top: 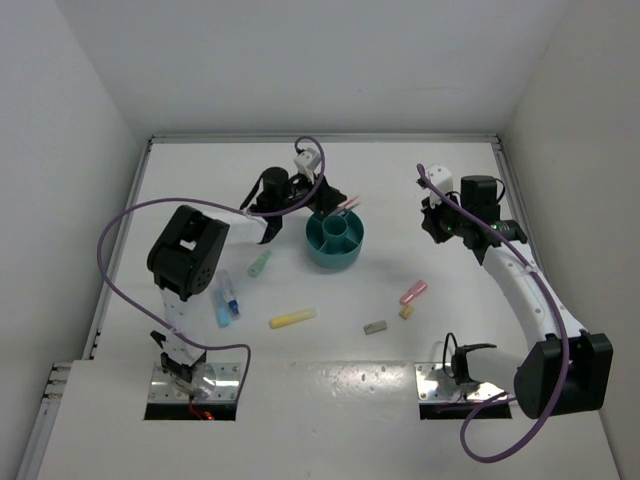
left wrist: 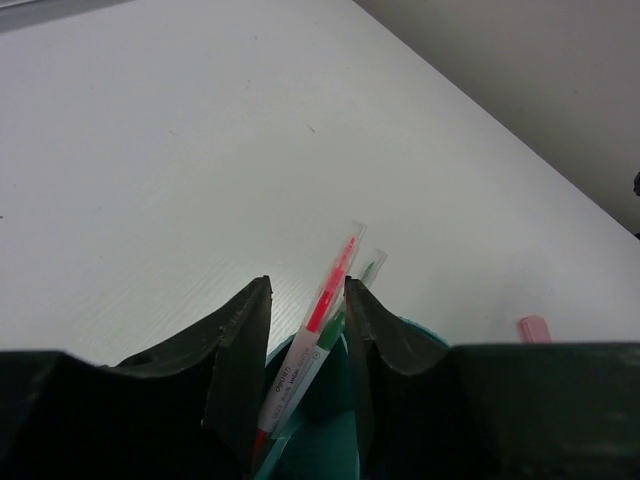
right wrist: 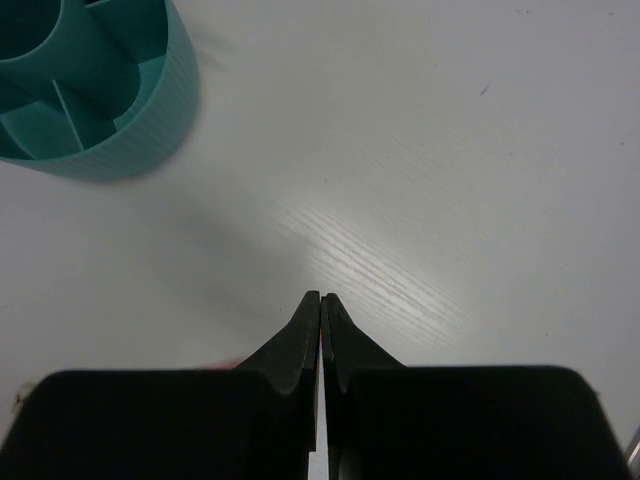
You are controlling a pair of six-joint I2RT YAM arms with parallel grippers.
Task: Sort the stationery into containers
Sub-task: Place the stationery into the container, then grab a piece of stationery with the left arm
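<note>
The round teal organiser (top: 334,243) stands mid-table. A pink pen (left wrist: 330,290) and a green pen (left wrist: 334,328) lean upright in it. My left gripper (top: 322,207) hangs over the organiser's far rim (left wrist: 318,440). It is open, and both pens stand loosely between its fingers. On the table lie a mint marker (top: 259,263), a blue marker (top: 226,300), a yellow marker (top: 292,319), a pink marker (top: 413,292), a grey block (top: 375,327) and a tan block (top: 406,312). My right gripper (top: 431,224) is shut on nothing, to the right of the organiser (right wrist: 100,100).
White walls close the table on three sides. The two arm bases sit at the near edge. A purple cable loops out beside each arm. The pink marker (left wrist: 533,327) shows at the right of the left wrist view.
</note>
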